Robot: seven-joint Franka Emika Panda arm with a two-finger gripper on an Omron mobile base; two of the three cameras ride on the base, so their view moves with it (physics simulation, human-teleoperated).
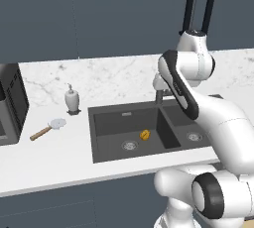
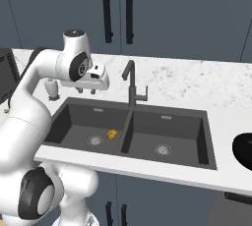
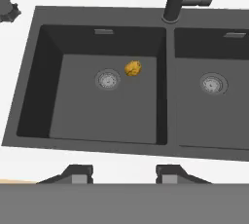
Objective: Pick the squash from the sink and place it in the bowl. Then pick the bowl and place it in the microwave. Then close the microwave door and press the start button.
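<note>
We see the small yellow-orange squash (image 3: 133, 68) on the left basin floor of the dark grey double sink (image 3: 165, 140), just beside the round metal drain (image 3: 107, 79). Our claw (image 3: 124, 174) hovers above, parted, holding nothing. The right base view adds the glossy black bowl (image 2: 244, 152) on the white tabletop (image 2: 221, 114).

No writing to read anywhere here: no label, brand, number or sign on anything in view. The soap dispenser (image 1: 72, 98) on the counter is plain, the black appliance (image 1: 11, 104) at the left edge shows a blank dark side, and the sink (image 3: 29, 79) and faucet (image 2: 132, 86) carry no marks. The cabinet fronts (image 2: 172, 18) behind are bare too.
</note>
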